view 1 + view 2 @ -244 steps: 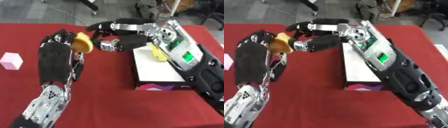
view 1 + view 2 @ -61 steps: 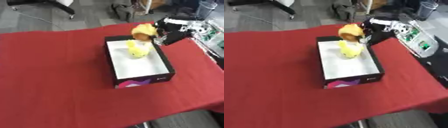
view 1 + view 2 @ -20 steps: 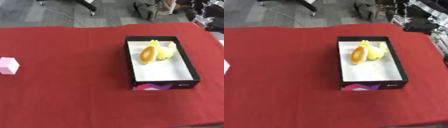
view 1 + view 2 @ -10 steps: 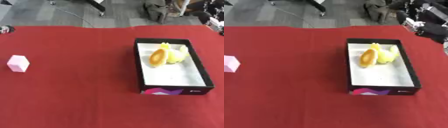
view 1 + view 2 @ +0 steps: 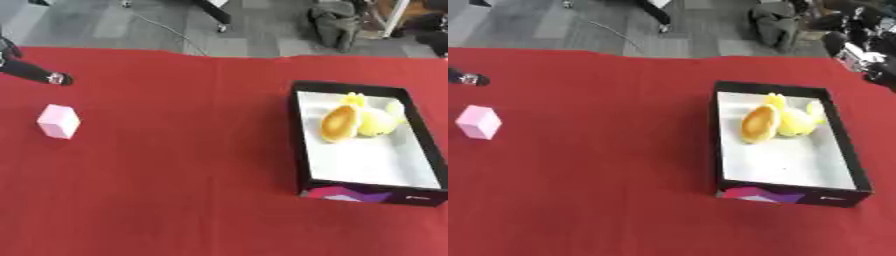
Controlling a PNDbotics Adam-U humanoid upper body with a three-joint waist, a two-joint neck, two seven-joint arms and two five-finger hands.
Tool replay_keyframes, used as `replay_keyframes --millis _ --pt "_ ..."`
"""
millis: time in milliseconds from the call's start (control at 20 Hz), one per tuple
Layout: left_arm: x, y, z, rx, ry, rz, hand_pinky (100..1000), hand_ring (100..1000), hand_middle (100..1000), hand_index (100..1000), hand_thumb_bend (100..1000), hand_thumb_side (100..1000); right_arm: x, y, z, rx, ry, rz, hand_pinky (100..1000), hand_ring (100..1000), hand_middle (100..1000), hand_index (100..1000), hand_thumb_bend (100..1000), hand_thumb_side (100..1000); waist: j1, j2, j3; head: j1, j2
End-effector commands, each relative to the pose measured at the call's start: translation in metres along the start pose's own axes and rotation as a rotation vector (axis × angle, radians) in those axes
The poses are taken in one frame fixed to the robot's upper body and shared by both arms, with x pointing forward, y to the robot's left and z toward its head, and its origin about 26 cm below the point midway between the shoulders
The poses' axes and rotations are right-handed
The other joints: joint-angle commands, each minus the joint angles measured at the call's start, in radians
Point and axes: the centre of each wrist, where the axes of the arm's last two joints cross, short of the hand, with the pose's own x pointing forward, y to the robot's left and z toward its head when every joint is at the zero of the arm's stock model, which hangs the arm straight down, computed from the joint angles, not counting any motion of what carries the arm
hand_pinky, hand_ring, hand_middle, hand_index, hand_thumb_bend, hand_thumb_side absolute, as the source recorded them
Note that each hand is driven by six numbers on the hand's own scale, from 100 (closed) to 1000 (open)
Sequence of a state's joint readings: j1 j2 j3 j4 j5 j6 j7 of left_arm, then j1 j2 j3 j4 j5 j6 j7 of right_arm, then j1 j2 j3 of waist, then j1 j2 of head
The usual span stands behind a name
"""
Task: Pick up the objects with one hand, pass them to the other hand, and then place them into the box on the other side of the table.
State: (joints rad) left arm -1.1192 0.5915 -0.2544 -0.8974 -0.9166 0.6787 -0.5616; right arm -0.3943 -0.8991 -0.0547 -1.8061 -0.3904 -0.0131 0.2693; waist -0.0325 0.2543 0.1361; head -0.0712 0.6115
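A black box (image 5: 298, 146) with a white floor stands on the right of the red table. An orange-brown round piece (image 5: 339, 123) lies in its far half, leaning against a yellow soft toy (image 5: 377, 121). A pink cube (image 5: 59, 121) sits on the cloth at the far left. Part of my left hand (image 5: 33, 73) reaches in from the left edge, above the cube and apart from it. My right hand (image 5: 857, 49) shows blurred at the upper right, beyond the box's far corner, with nothing seen in it.
The red cloth (image 5: 175, 165) lies bare between the cube and the box. Beyond the table's far edge is grey floor with chair legs (image 5: 214, 15) and a dark bag (image 5: 337, 22).
The camera has swung left, so the box and the cube sit further right in the picture. My left hand has come further into sight at the left edge. The pieces in the box lie as before.
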Motion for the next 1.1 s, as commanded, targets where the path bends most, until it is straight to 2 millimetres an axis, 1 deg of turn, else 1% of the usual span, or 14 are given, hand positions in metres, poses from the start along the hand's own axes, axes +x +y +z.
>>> replay_keyframes --millis 50,300,500,750,1100 --pt "-0.002 0.009 -0.006 -0.214 0.233 0.136 899 868 793 883 757 495 0.010 -0.008 0.000 -0.006 -0.011 0.028 1000 1000 833 1000 100 516 0.002 -0.014 -0.001 0.010 -0.016" --pt "0.002 -0.005 -0.013 -0.242 0.276 0.112 894 870 780 866 759 490 0.008 -0.009 0.000 -0.015 0.000 0.021 1000 1000 825 1000 100 527 0.002 -0.011 -0.006 0.010 -0.017" --pt "0.004 -0.014 -0.019 -0.252 0.308 0.099 895 874 787 870 739 487 0.008 -0.008 -0.002 -0.014 0.004 0.019 1000 1000 820 1000 100 531 0.002 -0.005 -0.009 0.015 -0.021" --pt "0.002 -0.018 -0.022 -0.267 0.318 0.113 902 882 796 876 737 490 0.008 -0.007 -0.002 -0.019 0.013 0.019 1000 1000 816 1000 100 543 0.005 0.003 -0.015 0.021 -0.029" --pt "-0.010 -0.019 -0.028 -0.264 0.348 0.136 906 886 802 856 724 488 0.007 -0.007 -0.002 -0.029 0.026 0.016 1000 1000 809 1000 100 561 0.006 0.009 -0.018 0.017 -0.034"
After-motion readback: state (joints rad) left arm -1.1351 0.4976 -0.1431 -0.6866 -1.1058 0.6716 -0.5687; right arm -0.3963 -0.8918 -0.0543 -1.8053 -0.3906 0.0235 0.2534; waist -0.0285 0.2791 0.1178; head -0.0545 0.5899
